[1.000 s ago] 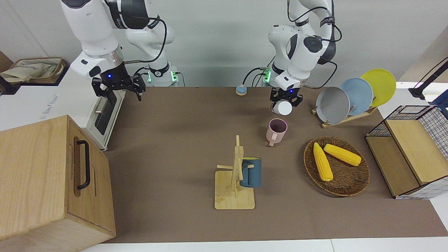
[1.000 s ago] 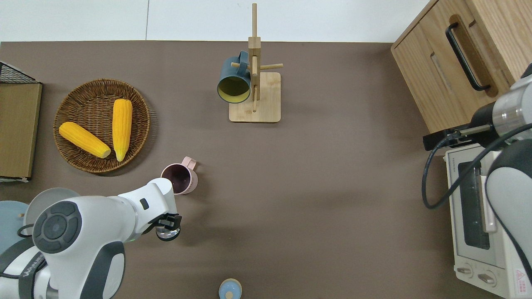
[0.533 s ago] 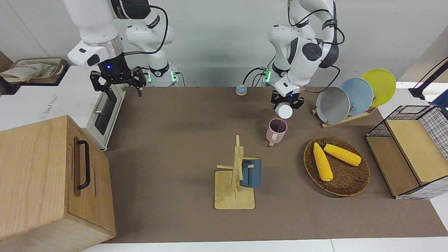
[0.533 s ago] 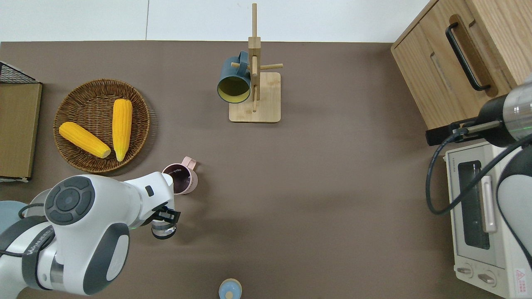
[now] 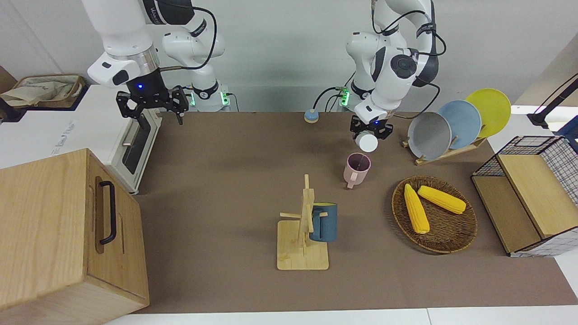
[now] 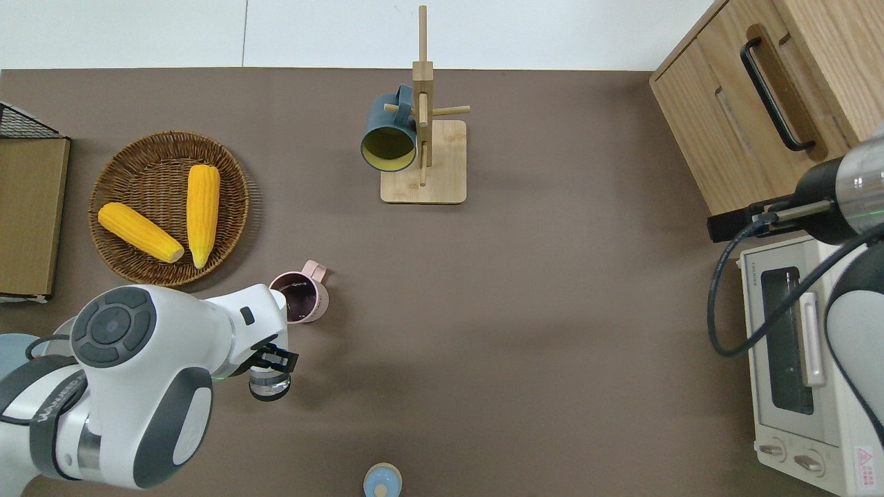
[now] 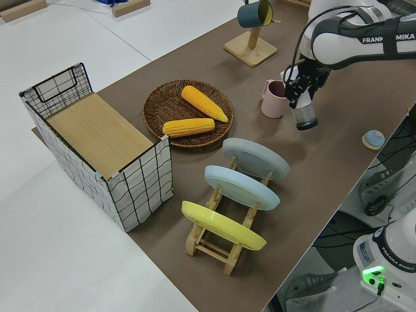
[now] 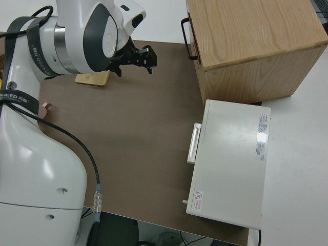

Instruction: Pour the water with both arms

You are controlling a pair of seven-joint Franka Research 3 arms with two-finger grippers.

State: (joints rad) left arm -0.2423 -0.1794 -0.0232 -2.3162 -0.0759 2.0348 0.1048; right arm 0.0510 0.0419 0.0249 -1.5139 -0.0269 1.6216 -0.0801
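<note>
The left end effector gripped a small clear bottle with a dark base, held tilted in the air beside the pink mug on the brown bench. The right end effector hung open, empty.

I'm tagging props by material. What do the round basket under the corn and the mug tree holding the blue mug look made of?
The round brown basket looks like woven wicker or rattan: its ribbed weave and braided rim show, matte. The pale mug tree looks like unpainted light wood, perhaps bamboo, judging by its even blond tone and flat slab base.
</note>
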